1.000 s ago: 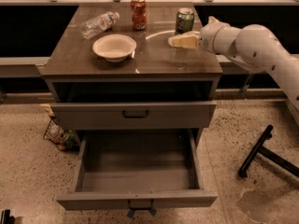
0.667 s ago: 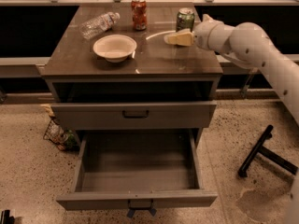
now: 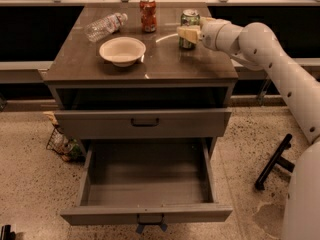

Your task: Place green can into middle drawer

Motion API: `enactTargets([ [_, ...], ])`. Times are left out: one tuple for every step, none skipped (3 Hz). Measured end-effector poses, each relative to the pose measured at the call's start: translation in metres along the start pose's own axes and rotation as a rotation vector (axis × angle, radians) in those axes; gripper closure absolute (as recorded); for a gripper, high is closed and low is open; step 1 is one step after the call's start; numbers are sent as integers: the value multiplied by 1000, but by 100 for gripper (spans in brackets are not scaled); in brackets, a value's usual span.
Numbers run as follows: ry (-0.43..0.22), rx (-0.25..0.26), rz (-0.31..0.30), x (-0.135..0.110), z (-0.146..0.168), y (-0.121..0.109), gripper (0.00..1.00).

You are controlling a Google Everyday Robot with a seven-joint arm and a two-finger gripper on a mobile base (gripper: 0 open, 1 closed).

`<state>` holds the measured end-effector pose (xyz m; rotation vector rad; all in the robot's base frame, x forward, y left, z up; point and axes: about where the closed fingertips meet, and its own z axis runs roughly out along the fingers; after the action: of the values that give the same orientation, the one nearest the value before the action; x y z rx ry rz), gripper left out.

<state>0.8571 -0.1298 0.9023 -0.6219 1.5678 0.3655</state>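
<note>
Cabinet top (image 3: pixel 165 66), from the left: plastic bottle (image 3: pixel 105 26) on its side; white bowl (image 3: pixel 122 50); red-orange can (image 3: pixel 148 14) upright; below, middle drawer (image 3: pixel 145 215) pulled open; green can (image 3: pixel 190 18) upright at right rear; gripper (image 3: pixel 186 32) against the can's front, its hold not discernible.

A white bowl (image 3: pixel 122 50) sits on the table (image 3: pixel 165 68), left of its middle. A clear plastic bottle (image 3: pixel 105 27) lies on its side near the back left corner. A red-orange can (image 3: pixel 148 14) stands upright at the back edge. The gripper (image 3: pixel 189 33) is over the right side. A wire basket (image 3: pixel 62 144) sits on the floor beside the table's left edge.
</note>
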Motion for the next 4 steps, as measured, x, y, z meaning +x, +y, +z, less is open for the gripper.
enactTargets([
  [-6, -21, 10, 3, 9, 2, 64],
  [-49, -87, 17, -11, -5, 10, 87],
  [-71, -220, 11, -32, -48, 43, 100],
  [-102, -365, 1, -40, -97, 75, 100],
])
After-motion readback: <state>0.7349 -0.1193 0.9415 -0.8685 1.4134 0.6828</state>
